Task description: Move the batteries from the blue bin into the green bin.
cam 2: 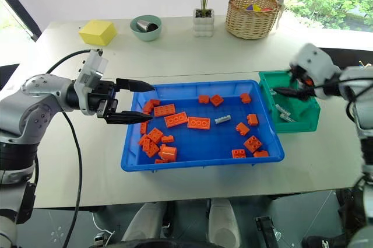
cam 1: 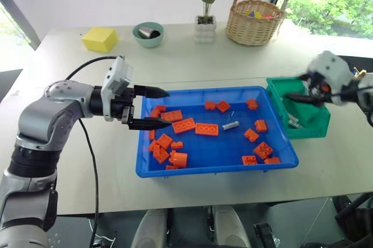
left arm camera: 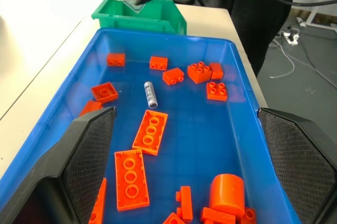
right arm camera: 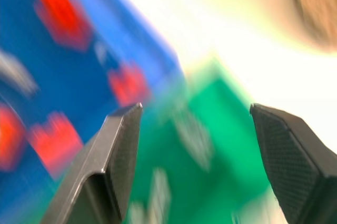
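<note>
Orange studded bricks (cam 1: 206, 129) litter the glossy blue bin (cam 1: 198, 169), one silver battery (cam 1: 230, 125) among them (others in green bin (cam 1: 315, 128)). Left gripper (cam 1: 152, 107) and right gripper (right arm camera: 192, 124) both gape, empty.

Orange bricks (cam 1: 206, 129) crowd the blue bin (cam 1: 217, 160), centre open.

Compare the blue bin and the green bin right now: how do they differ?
The blue bin is wide and shallow; the green bin is small and deep. The blue bin holds orange bricks and one battery; the green bin holds only batteries. The left gripper hovers open at the blue bin, the right gripper open over the green bin. Both bins are plastic.
</note>
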Robot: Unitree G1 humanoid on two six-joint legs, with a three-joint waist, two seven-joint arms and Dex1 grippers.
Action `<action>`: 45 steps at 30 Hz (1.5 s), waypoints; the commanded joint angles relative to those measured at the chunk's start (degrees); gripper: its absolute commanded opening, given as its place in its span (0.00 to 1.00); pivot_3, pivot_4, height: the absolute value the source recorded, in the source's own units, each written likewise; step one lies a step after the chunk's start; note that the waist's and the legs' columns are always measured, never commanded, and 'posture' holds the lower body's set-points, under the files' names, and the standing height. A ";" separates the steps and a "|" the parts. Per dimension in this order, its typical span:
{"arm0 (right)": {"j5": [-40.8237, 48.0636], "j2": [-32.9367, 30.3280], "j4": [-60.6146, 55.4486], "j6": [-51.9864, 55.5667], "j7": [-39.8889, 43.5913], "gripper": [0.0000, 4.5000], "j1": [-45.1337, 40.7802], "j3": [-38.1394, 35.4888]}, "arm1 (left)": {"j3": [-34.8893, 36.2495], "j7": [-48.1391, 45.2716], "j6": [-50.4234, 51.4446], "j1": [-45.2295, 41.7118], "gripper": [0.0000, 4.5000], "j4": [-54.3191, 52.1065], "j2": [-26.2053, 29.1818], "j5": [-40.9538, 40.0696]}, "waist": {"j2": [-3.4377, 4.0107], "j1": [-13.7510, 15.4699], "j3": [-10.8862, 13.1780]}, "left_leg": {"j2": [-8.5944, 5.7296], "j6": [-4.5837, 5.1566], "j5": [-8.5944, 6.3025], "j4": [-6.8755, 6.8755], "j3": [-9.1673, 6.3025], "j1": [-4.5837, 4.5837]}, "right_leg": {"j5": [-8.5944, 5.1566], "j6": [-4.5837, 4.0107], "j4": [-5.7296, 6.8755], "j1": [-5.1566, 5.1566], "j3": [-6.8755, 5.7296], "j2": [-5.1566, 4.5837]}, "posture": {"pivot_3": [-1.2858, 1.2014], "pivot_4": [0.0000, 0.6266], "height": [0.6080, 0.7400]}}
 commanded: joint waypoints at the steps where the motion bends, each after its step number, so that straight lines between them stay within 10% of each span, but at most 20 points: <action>1: 1.85 1.21 -4.72 1.08 2.33 0.75 -0.24 2.94 | 1.54 0.36 -0.37 -0.14 1.00 -1.53 0.58 -0.36 | -0.05 0.62 -0.01 | -0.01 0.00 0.00 0.01 -0.02 -0.03 | 0.00 0.00 -0.01 0.02 -0.03 -0.02 | 0.52 0.24 0.71; 17: -8.56 6.80 11.95 -17.60 8.92 0.75 0.70 17.84 | 3.39 1.99 0.67 1.74 1.00 -4.26 2.11 -1.66 | -0.06 0.17 0.00 | -0.08 0.01 -0.01 0.07 -0.04 -0.03 | 0.01 0.01 -0.02 0.06 -0.07 -0.04 | 0.52 0.24 0.71; 29: -7.46 7.78 10.11 -14.93 9.28 0.00 3.26 15.55 | 3.01 1.83 0.81 0.74 1.00 -3.47 1.87 -1.27 | -0.06 0.15 0.00 | -0.09 0.01 -0.01 0.07 -0.04 -0.03 | 0.01 0.02 0.00 0.05 -0.06 -0.05 | 0.52 0.24 0.71; 45: -3.39 -8.62 2.14 -3.33 2.76 0.00 9.89 -5.78 | 2.34 0.82 0.36 0.33 1.00 -2.46 1.12 -0.93 | -0.06 0.44 0.00 | -0.09 0.02 -0.01 0.07 -0.03 -0.05 | 0.01 0.01 -0.03 0.05 -0.07 -0.08 | 0.52 0.24 0.71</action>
